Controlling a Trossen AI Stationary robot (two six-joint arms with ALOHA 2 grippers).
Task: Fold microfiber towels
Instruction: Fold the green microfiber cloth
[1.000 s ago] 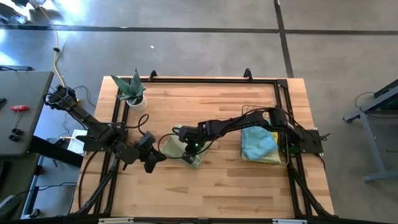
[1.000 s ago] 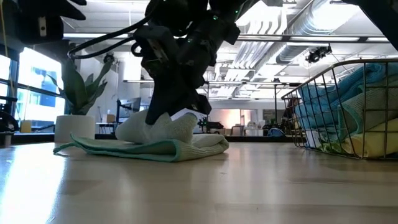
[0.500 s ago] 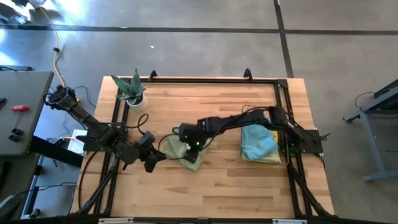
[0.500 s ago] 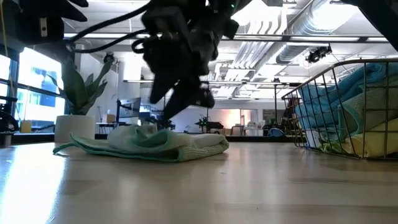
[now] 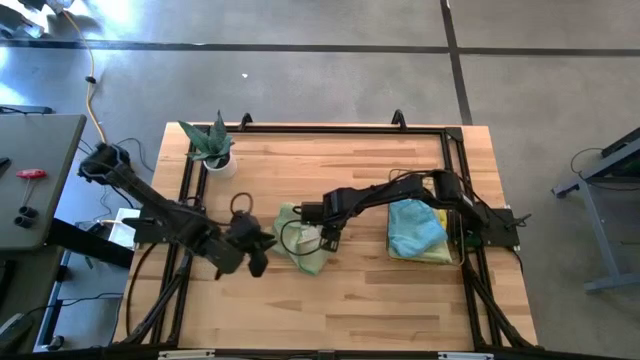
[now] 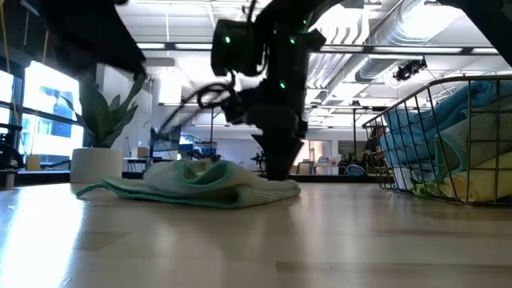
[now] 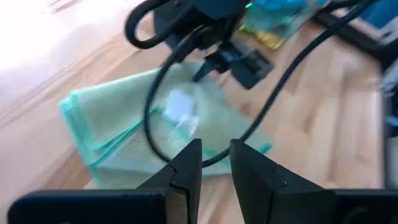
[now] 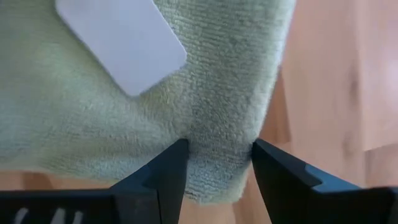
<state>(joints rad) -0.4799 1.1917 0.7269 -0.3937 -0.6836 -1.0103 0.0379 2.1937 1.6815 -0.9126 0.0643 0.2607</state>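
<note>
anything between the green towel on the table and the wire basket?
Only bare wood: in the high view, nothing lies between the pale green towel and the basket; the low view agrees.

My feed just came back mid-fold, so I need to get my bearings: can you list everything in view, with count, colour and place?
Towel on the table: one, pale green, partly folded, mid-table with a white tag showing.
Towels in the basket: a pile, light blue on top, yellow beneath; exact count cannot be told.
Basket: one, copper wire, on the table's right side.
Plant: one, green in a white pot, at the far left corner of the table.
Table: one, light wood with a black frame.
Side table: one, grey, left of the table, small tools on it.
Left gripper: dark, beside the pale green towel's left edge, jaws slightly apart, holding nothing.
Right gripper: dark, over the pale green towel's right edge, jaws open.
</note>
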